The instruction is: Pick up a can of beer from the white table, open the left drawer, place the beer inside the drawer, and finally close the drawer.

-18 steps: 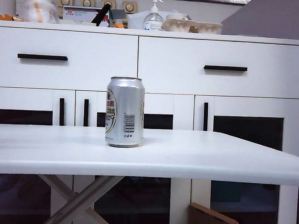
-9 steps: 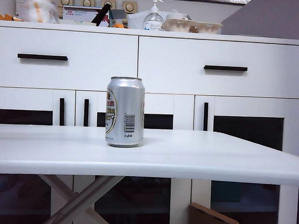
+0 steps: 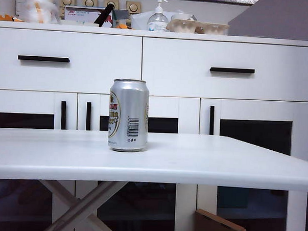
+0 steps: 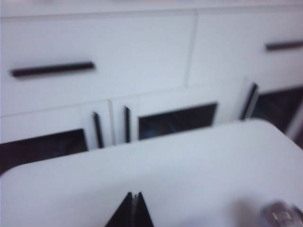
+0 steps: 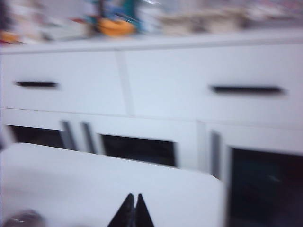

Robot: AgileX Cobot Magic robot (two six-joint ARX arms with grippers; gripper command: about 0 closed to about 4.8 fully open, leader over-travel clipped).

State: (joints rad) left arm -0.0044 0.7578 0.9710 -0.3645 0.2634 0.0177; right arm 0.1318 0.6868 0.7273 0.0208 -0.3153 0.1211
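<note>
I see the small silver aluminium beer can standing upright on the flat white surface, with the wide white left drawer shut behind it. My left gripper and right gripper both hover over that surface, fingers pressed together, holding nothing.

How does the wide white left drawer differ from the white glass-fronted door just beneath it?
The left drawer has a solid white front; the glass-fronted door shows a dark pane. The drawer's slim black handle lies horizontal, the door's stands vertical. Both are shut and belong to one white cabinet.
</note>
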